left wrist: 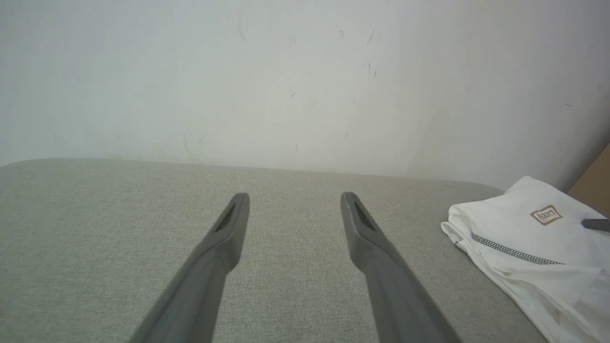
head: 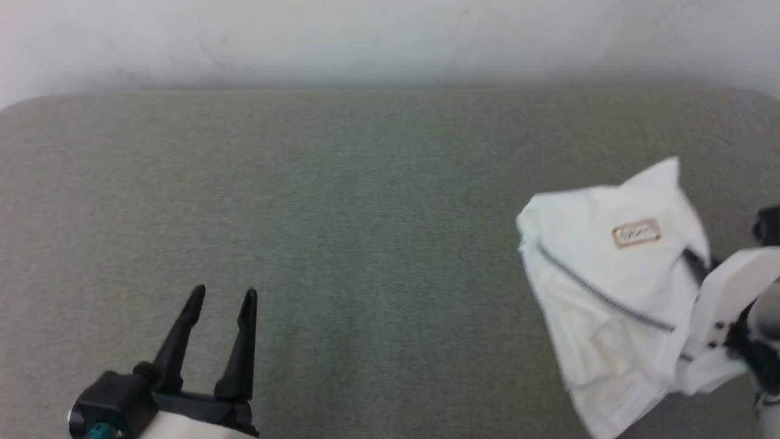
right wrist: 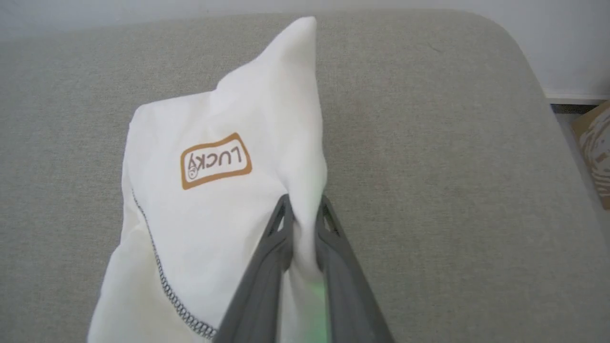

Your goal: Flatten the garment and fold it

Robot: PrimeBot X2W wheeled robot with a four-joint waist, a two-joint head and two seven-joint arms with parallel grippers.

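Pale grey-green cloth covers the broad table top [head: 365,213] in front of me, and a plain white wall [head: 390,36] rises behind it. One folded white thin-fabric garment [head: 597,256] lies in a compact packet at the far right of the surface, close to the rounded corner, well apart from my left gripper [head: 223,292]. That gripper hovers over bare cloth at the lower left with its two dark fingers spread wide and nothing between them. My right gripper [right wrist: 305,202] has its two fingers drawn narrow on a raised fold of the garment, just beside the one brown-outlined logo patch [right wrist: 215,161].

I judge this step to be moving the folded garment aside to the right. To do it well, I should keep the pinch firm across the layers, lift gently so the folds stay together, and draw it toward the table's right edge, not its middle. My left gripper should stay clear at the left.

I count one grey-black zigzag seam [head: 600,292] showing, and two grippers.
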